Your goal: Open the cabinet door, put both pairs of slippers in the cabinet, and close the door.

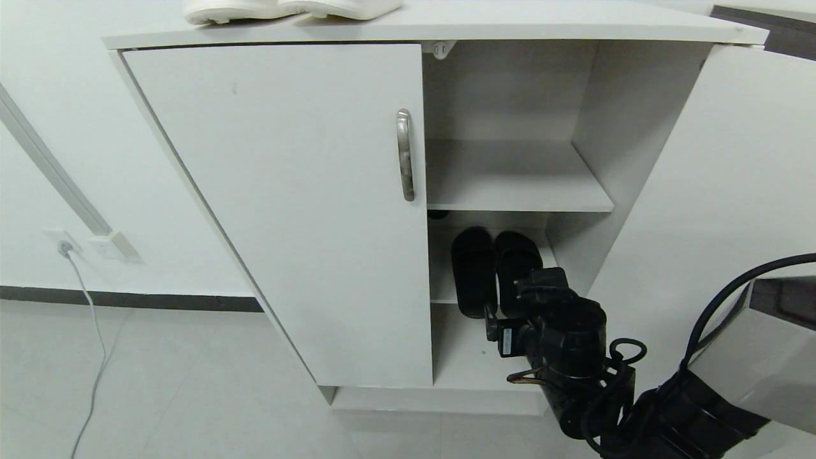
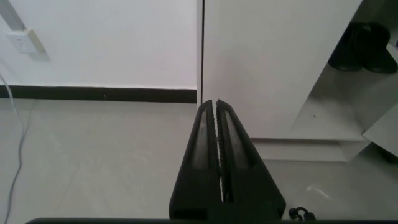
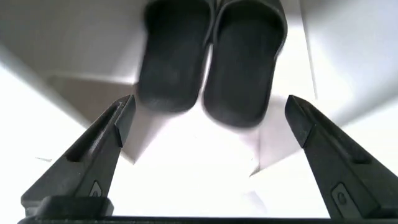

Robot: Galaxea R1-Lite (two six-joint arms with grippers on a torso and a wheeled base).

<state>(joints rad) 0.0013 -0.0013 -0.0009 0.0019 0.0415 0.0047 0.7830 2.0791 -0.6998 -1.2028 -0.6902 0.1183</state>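
Fingers (image 3: pixel 99 155) of right gripper (image 3: pixel 209 106) apart, left gripper's (image 2: pixel 216 104) together; black slippers (image 3: pixel 239 68) lie lengthwise front-to-back in cabinet (image 1: pixel 631 127).

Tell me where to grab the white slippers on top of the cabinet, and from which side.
Grip the white slippers by their near ends, which lie side by side at the front edge of the cabinet top, above the shut left door. Come from the front, slightly above, probably with the jaws spanning both soles; their far parts are out of frame.
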